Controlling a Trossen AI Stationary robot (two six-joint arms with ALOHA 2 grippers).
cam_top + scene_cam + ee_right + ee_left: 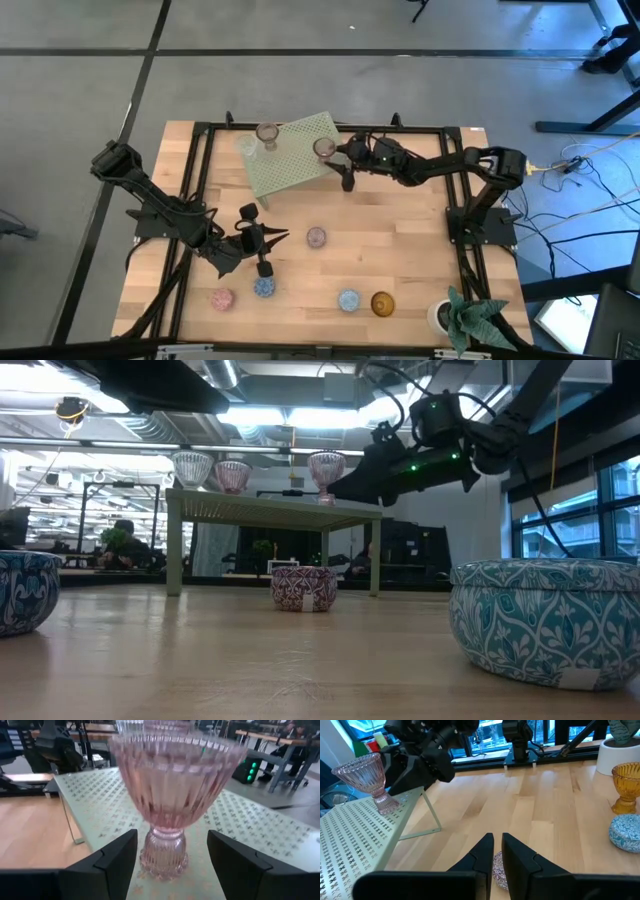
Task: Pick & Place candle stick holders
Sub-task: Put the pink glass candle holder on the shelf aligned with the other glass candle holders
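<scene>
A pink stemmed candle stick holder [170, 795] stands by its foot on the pale green rack [290, 158], at the rack's right edge. My right gripper [172, 855] is open and comes in level from the right. Its fingers stand on either side of the stem with a gap on each side. Two more holders [192, 465] [232, 473] stand on the rack's far left part. My left gripper [497, 837] is shut on nothing. It hovers over the table's middle, just left of a mauve patterned holder [316, 237].
Along the table's near edge stand a pink holder [222, 298], two blue ones [264, 287] [348, 299] and an amber one [383, 303]. A white pot with a green plant [455, 316] is at the near right corner. A black frame [200, 130] rings the table.
</scene>
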